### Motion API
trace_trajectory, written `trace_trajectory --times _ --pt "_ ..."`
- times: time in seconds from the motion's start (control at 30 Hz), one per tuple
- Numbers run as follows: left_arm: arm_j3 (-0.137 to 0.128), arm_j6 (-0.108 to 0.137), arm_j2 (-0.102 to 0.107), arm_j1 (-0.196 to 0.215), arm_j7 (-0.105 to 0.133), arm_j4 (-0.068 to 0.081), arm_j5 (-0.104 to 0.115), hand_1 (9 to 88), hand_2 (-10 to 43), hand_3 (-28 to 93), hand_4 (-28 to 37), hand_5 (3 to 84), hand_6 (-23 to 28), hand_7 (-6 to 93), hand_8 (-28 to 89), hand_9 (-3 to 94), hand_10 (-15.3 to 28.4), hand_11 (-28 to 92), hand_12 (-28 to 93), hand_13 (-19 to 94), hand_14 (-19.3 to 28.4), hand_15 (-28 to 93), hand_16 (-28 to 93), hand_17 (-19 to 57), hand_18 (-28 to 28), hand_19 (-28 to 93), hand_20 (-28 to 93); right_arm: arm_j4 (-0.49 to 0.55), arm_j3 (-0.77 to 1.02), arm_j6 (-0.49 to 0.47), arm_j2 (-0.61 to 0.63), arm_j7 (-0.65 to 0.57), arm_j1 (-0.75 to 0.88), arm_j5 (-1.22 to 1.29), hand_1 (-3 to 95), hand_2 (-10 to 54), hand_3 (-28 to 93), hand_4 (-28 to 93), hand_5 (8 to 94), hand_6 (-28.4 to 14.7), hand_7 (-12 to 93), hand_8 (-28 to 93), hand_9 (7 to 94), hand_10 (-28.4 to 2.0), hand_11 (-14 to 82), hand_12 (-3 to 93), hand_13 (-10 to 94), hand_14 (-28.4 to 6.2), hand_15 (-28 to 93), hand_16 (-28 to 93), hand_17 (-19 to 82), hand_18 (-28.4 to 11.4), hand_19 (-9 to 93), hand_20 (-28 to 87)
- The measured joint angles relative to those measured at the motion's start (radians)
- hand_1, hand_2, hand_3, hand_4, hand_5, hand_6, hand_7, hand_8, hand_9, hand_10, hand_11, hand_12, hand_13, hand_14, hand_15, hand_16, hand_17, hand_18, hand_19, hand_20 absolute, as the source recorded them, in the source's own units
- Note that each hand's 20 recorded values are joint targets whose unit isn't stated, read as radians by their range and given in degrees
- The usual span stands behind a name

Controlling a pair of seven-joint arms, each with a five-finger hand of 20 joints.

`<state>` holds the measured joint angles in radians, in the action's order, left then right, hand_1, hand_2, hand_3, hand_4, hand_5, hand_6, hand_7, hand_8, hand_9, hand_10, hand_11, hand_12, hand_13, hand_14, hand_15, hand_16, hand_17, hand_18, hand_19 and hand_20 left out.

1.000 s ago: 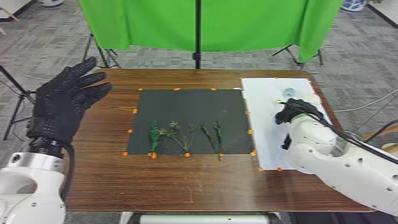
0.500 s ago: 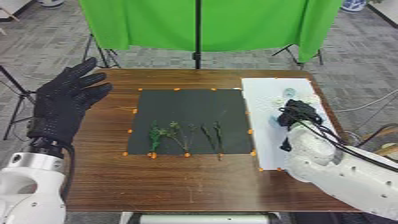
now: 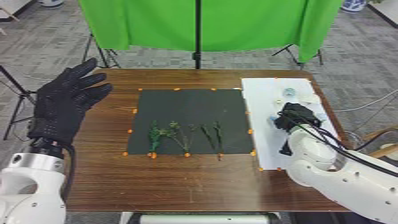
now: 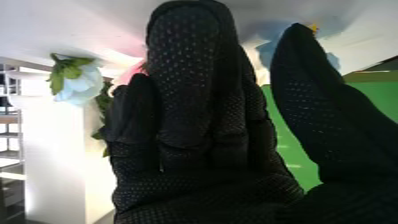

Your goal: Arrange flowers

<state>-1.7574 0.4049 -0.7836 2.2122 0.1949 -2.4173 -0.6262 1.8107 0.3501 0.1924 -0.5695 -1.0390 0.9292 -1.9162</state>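
Note:
Over the white sheet (image 3: 268, 135) on the right is my right hand (image 3: 297, 115), partly hiding the flowers there. A pale blue flower (image 3: 289, 92) lies just beyond it, a whitish one (image 3: 309, 99) beside that. Leafy green stems (image 3: 154, 137) and thinner sprigs (image 3: 218, 135) rest on the dark mat (image 3: 187, 107). In the right wrist view my right hand (image 4: 200, 100) has straight fingers and its thumb apart, holding nothing visible; a light blue flower (image 4: 82, 82) and a pink one (image 4: 133, 72) show past it. My left hand (image 3: 60, 100) is open at the left table edge.
The brown wooden table (image 3: 169, 185) extends around the mat, with orange markers along the edges of mat and sheet. A green curtain (image 3: 160, 30) hangs behind the table, with a black stand pole (image 3: 198, 30) in front of it.
My right hand and forearm have stayed roughly in place over the white sheet. The left hand and the stems on the mat have stayed put.

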Motion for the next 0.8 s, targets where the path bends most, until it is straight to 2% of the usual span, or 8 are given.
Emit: trace_trajectory --times 0.13,0.2,0.4,0.5,0.57,0.63,0.8 --pt "0.0 0.0 0.0 0.0 -0.002 0.0 0.0 21.6 12.3 75 -28.3 35.8 10.7 13.1 -9 30.1 20.4 29 10 23 27.5 56 -12 -7.4 24.9 66 6 0.009 -0.016 -0.007 -0.001 0.001 -0.003 -0.012 37.1 -9.5 80 -27 50.0 -5.2 14 -12 75.2 -13.2 29.0 16.3 79 -6.3 57 16 45 -18.6 93 23" --pt "0.0 0.0 0.0 -0.001 -0.002 0.0 0.0 21.6 12.3 75 -28.3 35.9 10.7 13.2 -9 30.1 20.4 29 10 24 27.5 56 -12 -7.4 24.9 66 6 0.009 -0.031 -0.007 -0.003 0.002 -0.01 -0.019 37.2 -9.5 79 -27 50.5 -3.4 15 -11 75.4 -13.1 29.0 16.0 79 -6.4 57 16 45 -18.5 93 22" --pt "0.001 0.002 -0.001 -0.001 -0.001 0.0 0.001 21.6 12.2 75 -28.3 35.9 10.7 13.3 -9 30.3 20.4 29 10 24 27.5 56 -12 -7.4 24.9 66 6 0.0 -0.084 0.001 -0.016 0.006 -0.053 -0.032 42.7 -9.5 76 -28 64.5 2.2 18 -12 81.8 -9.9 22.7 17.4 81 -5.9 53 16 46 -17.7 93 15" --pt "0.001 0.003 0.0 -0.001 0.0 0.0 0.002 21.5 12.3 75 -28.3 35.9 10.7 13.3 -9 30.3 20.4 29 10 24 27.5 56 -12 -7.4 24.9 66 6 -0.009 -0.113 0.021 -0.022 0.005 -0.077 -0.054 50.5 -9.5 69 -28 75.1 2.8 19 -3 88.6 -7.2 14.3 24.6 84 -4.7 46 18 48 -16.5 93 11" --pt "0.001 0.004 0.001 -0.001 0.0 0.0 0.003 21.5 12.3 75 -28.3 35.9 10.7 13.3 -9 30.3 20.4 29 9 24 27.5 56 -12 -7.4 24.9 66 6 -0.018 -0.147 0.048 -0.027 0.002 -0.098 -0.078 52.9 -9.5 68 -28 80.7 3.3 19 0 92.3 -6.0 13.7 25.6 86 -4.1 44 19 49 -16.1 93 11" --pt "0.001 0.004 0.001 0.0 0.0 0.0 0.003 21.5 12.3 75 -28.3 35.9 10.7 13.3 -9 30.3 20.5 29 9 24 27.5 56 -12 -7.4 24.9 66 6 -0.025 -0.186 0.083 -0.031 -0.002 -0.116 -0.105 53.9 -9.5 68 -28 83.7 3.5 19 2 93.5 -5.8 15.7 25.5 88 -3.6 43 20 50 -15.9 93 12" --pt "-0.001 0.004 0.001 0.002 0.001 0.0 0.003 21.5 12.3 75 -28.3 35.9 10.7 13.3 -9 30.3 20.5 29 9 24 27.4 56 -12 -7.4 24.9 66 6 -0.038 -0.248 0.155 -0.04 -0.013 -0.135 -0.158 54.5 -9.5 68 -28 85.3 3.5 19 2 93.7 -5.2 17.8 25.5 89 -3.3 44 21 51 -15.4 93 14"
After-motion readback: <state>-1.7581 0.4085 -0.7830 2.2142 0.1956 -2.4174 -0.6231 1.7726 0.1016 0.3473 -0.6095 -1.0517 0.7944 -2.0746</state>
